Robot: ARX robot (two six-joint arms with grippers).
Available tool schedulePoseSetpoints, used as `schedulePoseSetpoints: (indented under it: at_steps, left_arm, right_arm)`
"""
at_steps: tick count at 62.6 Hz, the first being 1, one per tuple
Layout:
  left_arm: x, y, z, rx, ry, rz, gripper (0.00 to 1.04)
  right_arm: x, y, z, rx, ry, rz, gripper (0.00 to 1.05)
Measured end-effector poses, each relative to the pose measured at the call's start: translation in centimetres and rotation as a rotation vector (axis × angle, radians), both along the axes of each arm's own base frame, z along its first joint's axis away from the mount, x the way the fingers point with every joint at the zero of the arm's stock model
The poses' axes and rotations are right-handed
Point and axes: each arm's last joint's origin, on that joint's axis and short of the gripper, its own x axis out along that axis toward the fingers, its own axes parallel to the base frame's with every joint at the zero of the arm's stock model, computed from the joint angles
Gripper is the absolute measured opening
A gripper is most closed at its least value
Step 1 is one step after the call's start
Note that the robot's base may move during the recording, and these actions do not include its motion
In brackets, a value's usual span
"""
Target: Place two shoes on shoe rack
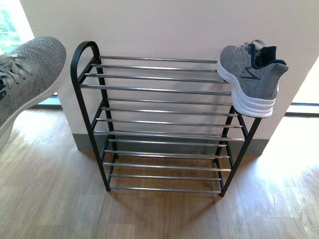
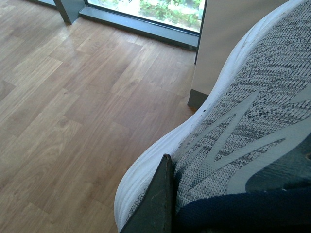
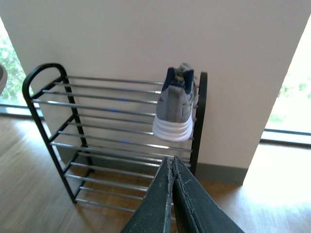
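You are looking first at the held sneaker [image 1: 27,74], which is filling the 9 o'clock edge of the front view. It is hanging in the air, clear of the floor [image 1: 50,199], with its toe pointing up toward 1 o'clock. In the left wrist view, one dark finger of the left gripper [image 2: 165,170] is pressing against this sneaker's grey knit side, just above the white sole. The other finger is hidden, so you are seeing only a closed grip on the shoe and not how wide the jaws are standing.

The shoe rack [image 1: 159,90] is standing at the centre against the pale wall [image 1: 164,25]. The racked sneaker [image 1: 251,74] is sitting at 2 o'clock, on the right end of the top tier. Its toe is facing the wall, and its heel is overhanging the front bar beside the right post.

In the right wrist view, the right gripper [image 3: 172,162] is hanging in front of the rack with its fingers pressed together and gripping nothing. It is well apart from the racked sneaker, whose heel is facing that camera.
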Motion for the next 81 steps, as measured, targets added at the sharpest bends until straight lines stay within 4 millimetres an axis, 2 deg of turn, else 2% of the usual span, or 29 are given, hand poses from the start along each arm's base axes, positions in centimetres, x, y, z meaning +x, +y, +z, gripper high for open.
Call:
schedulePoseSetpoints:
  at_steps: [21,33,56,58,81]
  left_arm:
    - [0.00,-0.01,0.00,-0.001,0.000,-0.002,0.01]
    - [0.00,0.00,0.00,-0.001,0.000,0.000,0.01]
    - [0.01,0.15,0.01,0.004,-0.001,0.012,0.01]
    - [0.00,0.15,0.00,0.003,0.000,0.011,0.01]
    - [0.00,0.06,0.02,-0.001,-0.001,0.001,0.01]
  right_arm:
    - [-0.61,0.01,0.09,0.000,-0.026,-0.001,0.01]
    - [-0.61,0.01,0.10,0.000,-0.026,-0.002,0.35]
    - [-0.61,0.02,0.10,0.000,-0.026,0.002,0.94]
    - [-0.61,0.02,0.10,0.000,-0.026,0.001,0.97]
    - [-0.62,0.02,0.10,0.000,-0.026,0.001,0.96]
